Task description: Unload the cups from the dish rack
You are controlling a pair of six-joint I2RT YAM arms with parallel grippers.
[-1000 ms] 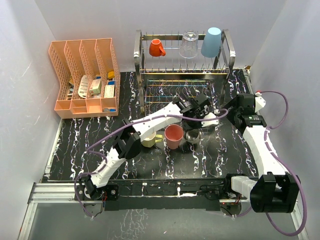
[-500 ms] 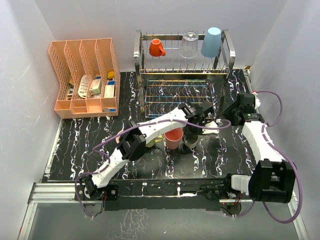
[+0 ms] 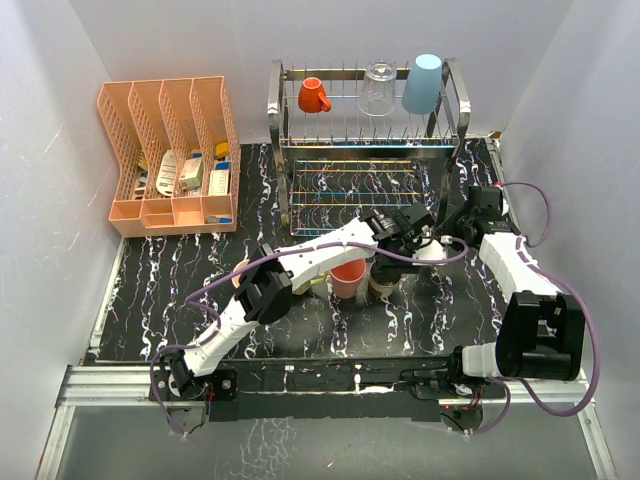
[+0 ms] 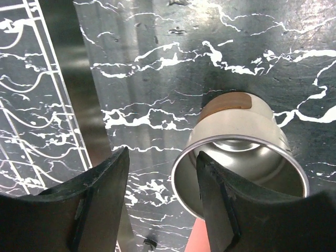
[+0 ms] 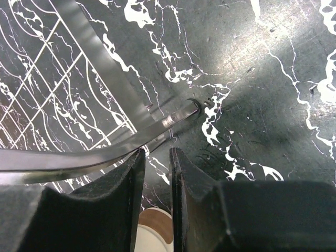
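Note:
The dish rack (image 3: 365, 150) stands at the back; its top tier holds a small orange mug (image 3: 314, 95), a clear glass (image 3: 379, 88) and a light blue tumbler (image 3: 423, 83). On the table in front stand a salmon-red cup (image 3: 347, 278), a steel cup (image 3: 383, 280) and a pale pink mug (image 3: 432, 250); a yellow mug (image 3: 318, 284) peeks out under the left arm. My left gripper (image 4: 163, 157) is open over the steel cup (image 4: 239, 163), one finger (image 4: 218, 205) above its mouth. My right gripper (image 5: 157, 153) hovers by the rack's right front foot, nearly closed and empty.
A peach slotted organizer (image 3: 170, 150) with small items sits at the back left. The rack's base wires (image 4: 31, 79) and its foot rail (image 5: 105, 68) lie close to both grippers. The two arms crowd together in front of the rack. White walls enclose the table.
My left gripper has opened and let go of the steel cup, now standing by the salmon-red cup. The right gripper has closed and drawn back toward the rack's right end.

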